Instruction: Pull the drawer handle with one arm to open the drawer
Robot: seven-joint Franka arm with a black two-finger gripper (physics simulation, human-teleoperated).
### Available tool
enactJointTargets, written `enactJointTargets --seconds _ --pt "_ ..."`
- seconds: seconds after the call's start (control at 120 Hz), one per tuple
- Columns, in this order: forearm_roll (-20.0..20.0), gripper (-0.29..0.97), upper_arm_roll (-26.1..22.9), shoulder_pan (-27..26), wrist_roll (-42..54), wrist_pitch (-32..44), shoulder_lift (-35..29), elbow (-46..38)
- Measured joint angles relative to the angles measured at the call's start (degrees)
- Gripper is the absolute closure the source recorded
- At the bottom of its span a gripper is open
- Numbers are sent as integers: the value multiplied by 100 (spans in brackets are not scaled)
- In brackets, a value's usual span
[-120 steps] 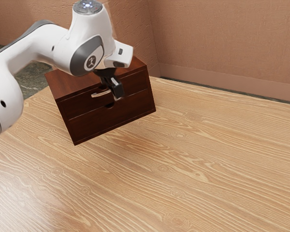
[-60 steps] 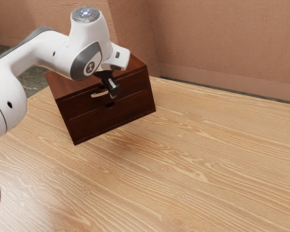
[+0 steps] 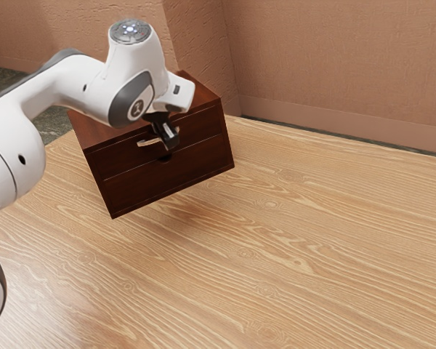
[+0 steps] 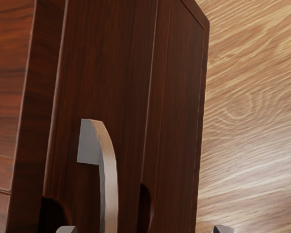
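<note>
A dark wooden cabinet point(image 3: 112, 123) with two drawers stands on the table at the exterior view's upper left. The upper drawer point(image 3: 200, 122) carries a pale curved handle point(image 3: 148, 142), and its front sits flush with the lower drawer point(image 3: 167, 173). My black gripper point(image 3: 167, 138) is at the handle's right end, pressed close to the drawer front. In the wrist view the handle point(image 4: 104, 160) runs down between my fingertips point(image 4: 66, 229), which stand wide apart on either side of it. The gripper is open.
The light wooden table point(image 3: 298, 233) stretches wide in front of and to the exterior view's right of the cabinet. A brown wall point(image 3: 334, 58) runs behind. My white arm point(image 3: 51, 94) reaches over the cabinet's top from the left.
My hand has barely moved, the fingers staying at the handle's right end. The cabinet and drawers have not moved.
</note>
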Motion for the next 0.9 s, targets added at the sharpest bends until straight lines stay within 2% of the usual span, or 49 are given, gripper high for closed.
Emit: enactJointTargets --seconds 0.492,0.9 --pt "-18 35 -1 72 30 22 162 -4" --pt "0 34 -42 15 -69 32 51 -271"
